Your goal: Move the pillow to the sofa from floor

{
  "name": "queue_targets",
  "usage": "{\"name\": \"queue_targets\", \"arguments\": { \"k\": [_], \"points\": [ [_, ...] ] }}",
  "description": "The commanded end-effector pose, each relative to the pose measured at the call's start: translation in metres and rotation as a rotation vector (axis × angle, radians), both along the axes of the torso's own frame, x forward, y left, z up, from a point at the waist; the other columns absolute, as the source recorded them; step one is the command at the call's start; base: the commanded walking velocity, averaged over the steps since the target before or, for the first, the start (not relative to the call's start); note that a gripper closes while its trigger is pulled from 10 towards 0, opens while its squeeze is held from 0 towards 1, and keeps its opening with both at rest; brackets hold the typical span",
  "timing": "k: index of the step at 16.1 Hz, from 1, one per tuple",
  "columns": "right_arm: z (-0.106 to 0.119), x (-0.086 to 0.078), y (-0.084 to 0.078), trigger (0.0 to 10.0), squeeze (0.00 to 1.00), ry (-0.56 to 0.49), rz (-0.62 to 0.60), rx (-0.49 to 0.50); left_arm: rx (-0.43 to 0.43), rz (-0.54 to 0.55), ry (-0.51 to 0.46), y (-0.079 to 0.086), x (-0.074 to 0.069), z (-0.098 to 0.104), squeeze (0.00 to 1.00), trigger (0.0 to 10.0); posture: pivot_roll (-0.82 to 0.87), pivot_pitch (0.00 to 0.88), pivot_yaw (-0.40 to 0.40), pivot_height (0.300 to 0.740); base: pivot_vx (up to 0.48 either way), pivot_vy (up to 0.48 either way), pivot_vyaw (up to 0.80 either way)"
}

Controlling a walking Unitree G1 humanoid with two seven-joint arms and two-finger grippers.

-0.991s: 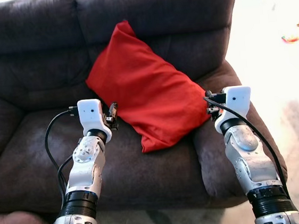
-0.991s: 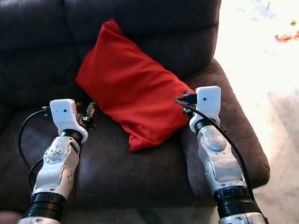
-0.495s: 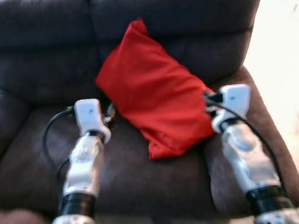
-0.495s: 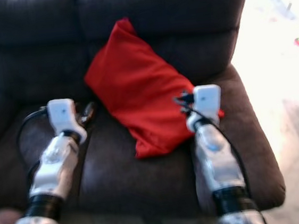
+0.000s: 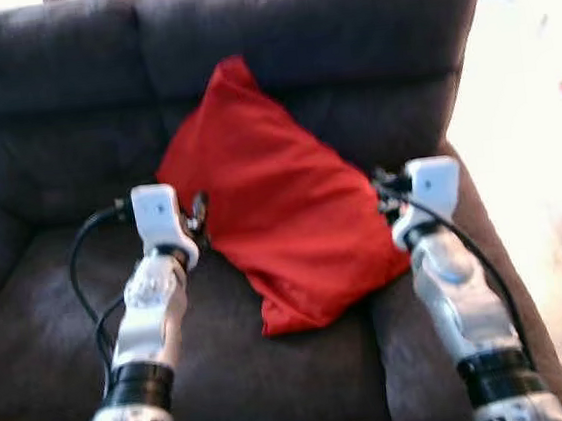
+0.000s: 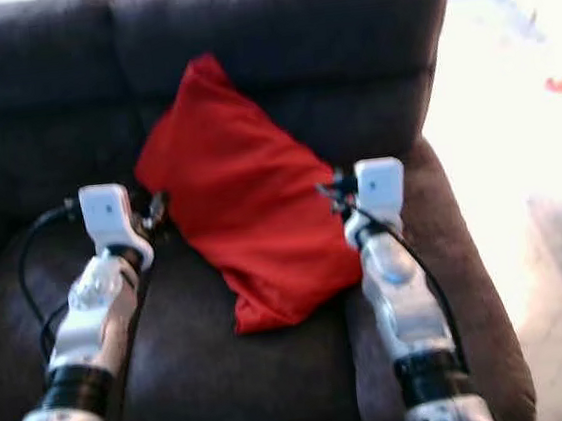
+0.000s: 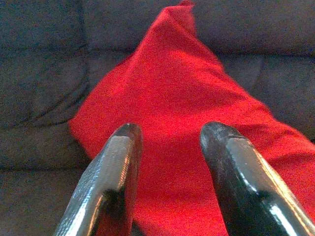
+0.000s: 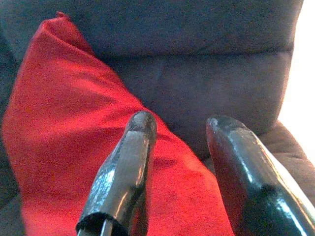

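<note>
Dark sofa point(image 5: 92, 321) carrying red pillow point(image 5: 281, 210), propped against backrest. Left pincer point(image 7: 167, 162) and right pincer point(image 8: 182, 162) spread, empty, flanking it. Could slump forward off seat if nudged.

Two arms, silver-grey metal shells, segmented. Left arm point(image 5: 151, 315): rounded forearm casing, a disc-shaped joint cover near the wrist, black ribbed collar lower down. White boxy wrist module with a small dark dot on its face. Black cable point(image 5: 86, 291) loops off the left side of that module and runs down along the forearm. Right arm point(image 5: 462, 302): same build, same white module, black cable along its right side, black ribbed collar. Each gripper's fingers point(image 7: 106, 184) long, glossy black, rounded tips.
</note>
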State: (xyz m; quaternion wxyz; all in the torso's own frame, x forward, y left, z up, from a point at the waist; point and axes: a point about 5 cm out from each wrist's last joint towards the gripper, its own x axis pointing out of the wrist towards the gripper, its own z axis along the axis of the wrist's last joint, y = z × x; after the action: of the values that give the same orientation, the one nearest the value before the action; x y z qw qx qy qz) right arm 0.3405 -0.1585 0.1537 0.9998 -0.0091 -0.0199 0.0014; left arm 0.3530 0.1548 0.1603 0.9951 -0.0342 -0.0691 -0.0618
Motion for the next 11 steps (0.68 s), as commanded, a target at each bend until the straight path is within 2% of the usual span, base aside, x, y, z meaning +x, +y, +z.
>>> {"name": "queue_targets", "arguments": {
  "k": [1,4,5,7,8,9,11],
  "points": [
    [-0.006,-0.003,-0.006,10.0,0.0,0.022,-0.022,-0.001,0.009,-0.045,0.007,-0.008,-0.002,-0.003,0.0,10.0,0.04,0.157,0.057,0.739,0.0,0.0,0.0],
    [-0.008,-0.004,-0.006,10.0,0.0,0.03,-0.024,-0.003,0.01,-0.087,0.072,-0.013,-0.004,-0.014,0.0,10.0,0.03,0.158,0.057,0.739,0.0,0.0,0.0],
    [-0.011,-0.005,-0.005,10.0,0.0,0.038,-0.02,-0.005,-0.039,-0.096,0.169,-0.012,-0.005,-0.034,0.0,10.0,0.03,0.158,0.059,0.739,0.0,0.0,0.0],
    [-0.012,-0.006,-0.004,10.0,0.0,0.046,-0.018,-0.008,-0.088,-0.1,0.273,-0.011,-0.008,-0.053,0.0,10.0,0.03,0.16,0.057,0.739,0.0,0.0,0.0],
    [-0.013,-0.007,-0.004,10.0,0.0,0.049,-0.019,-0.01,-0.177,-0.11,0.356,-0.012,-0.011,-0.065,1.0,10.0,0.03,0.161,0.059,0.739,0.0,0.0,0.0],
    [-0.013,-0.007,-0.004,10.0,0.0,0.049,-0.019,-0.011,-0.228,-0.098,0.453,-0.01,-0.015,-0.08,1.0,10.0,0.03,0.161,0.058,0.739,0.0,0.0,0.0],
    [-0.013,-0.008,-0.005,10.0,0.0,0.049,-0.018,-0.012,-0.356,-0.059,0.55,-0.005,-0.022,-0.098,1.0,10.0,0.02,0.163,0.057,0.739,0.0,0.0,0.0]
  ]
}}
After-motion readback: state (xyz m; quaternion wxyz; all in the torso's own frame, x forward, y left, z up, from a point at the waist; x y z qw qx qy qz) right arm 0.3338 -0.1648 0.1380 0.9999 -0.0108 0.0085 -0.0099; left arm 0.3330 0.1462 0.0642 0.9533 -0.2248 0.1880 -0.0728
